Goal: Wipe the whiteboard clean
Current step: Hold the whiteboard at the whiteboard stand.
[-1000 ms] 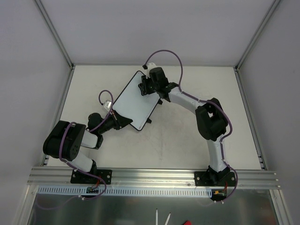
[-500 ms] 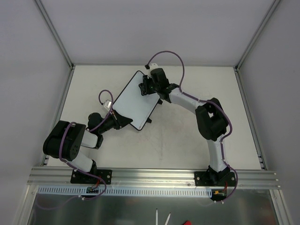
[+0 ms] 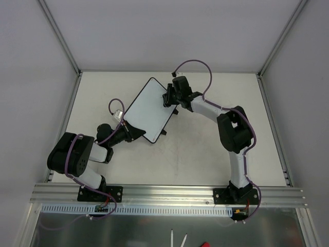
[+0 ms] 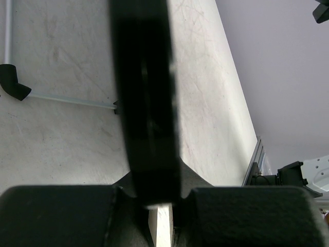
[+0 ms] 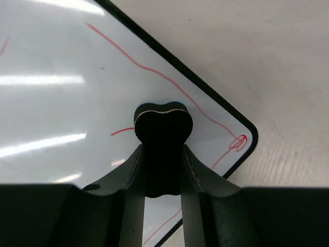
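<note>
Scribbles (image 5: 149,68) on whiteboard (image 3: 147,109) unreadable; left tool (image 4: 154,191) pinches it, right tool (image 5: 162,150) pinches eraser (image 5: 163,121).

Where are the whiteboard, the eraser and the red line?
Flat white rectangular whiteboard (image 3: 149,110): top view, face centre.
Small black eraser (image 5: 163,121): right wrist view, rounded tip.
Red pen line (image 5: 149,68): right wrist view, mid-stroke.

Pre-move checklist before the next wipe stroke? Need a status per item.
1. Left claw shut on the whiteboard rim: ok.
2. Right claw shut on the eraser: ok.
3. Eraser over the board face, near a corner: ok.
4. Eraser pressed onto the surface: cannot tell.
5. Board wiped clean: not ok, red lines show beside and beyond the eraser.
</note>
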`<state>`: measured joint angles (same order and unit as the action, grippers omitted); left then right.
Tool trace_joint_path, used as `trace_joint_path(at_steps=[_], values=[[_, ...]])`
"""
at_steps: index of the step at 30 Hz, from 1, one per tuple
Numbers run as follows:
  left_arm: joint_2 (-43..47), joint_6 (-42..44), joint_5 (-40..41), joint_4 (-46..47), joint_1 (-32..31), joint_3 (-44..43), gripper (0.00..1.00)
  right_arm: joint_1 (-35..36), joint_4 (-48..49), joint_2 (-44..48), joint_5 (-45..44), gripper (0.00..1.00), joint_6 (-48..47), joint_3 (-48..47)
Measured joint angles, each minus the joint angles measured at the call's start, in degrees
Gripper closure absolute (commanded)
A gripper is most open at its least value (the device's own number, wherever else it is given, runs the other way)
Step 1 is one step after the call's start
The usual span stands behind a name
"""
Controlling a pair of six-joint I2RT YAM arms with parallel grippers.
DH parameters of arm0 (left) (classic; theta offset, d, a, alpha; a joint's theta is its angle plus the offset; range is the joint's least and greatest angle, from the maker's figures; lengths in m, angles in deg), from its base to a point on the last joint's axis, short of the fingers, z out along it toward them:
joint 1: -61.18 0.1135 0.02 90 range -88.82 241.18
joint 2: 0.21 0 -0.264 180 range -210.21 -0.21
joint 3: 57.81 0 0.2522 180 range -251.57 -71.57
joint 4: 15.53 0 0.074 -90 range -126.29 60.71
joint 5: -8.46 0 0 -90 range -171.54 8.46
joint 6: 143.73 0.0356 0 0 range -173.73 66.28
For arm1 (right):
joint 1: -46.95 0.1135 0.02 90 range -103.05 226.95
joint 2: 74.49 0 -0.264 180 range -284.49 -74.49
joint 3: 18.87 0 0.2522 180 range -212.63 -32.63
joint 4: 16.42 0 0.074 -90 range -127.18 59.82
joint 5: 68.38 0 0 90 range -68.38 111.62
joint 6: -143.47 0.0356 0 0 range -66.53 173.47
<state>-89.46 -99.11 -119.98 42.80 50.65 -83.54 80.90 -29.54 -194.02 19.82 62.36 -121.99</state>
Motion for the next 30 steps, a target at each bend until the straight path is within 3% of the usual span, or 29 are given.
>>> trace_joint_path(at_steps=[13, 30], values=[[0.00, 0.31, -0.02, 0.02, -0.02, 0.00, 1.00, -2.10, -4.07, -0.90, 0.37, 1.00, 2.62, -0.61], [-0.83, 0.44, -0.37, 0.00, -0.76, -0.76, 1.00, -1.18, -8.15, -2.05, 6.16, 1.00, -4.70, -5.68]])
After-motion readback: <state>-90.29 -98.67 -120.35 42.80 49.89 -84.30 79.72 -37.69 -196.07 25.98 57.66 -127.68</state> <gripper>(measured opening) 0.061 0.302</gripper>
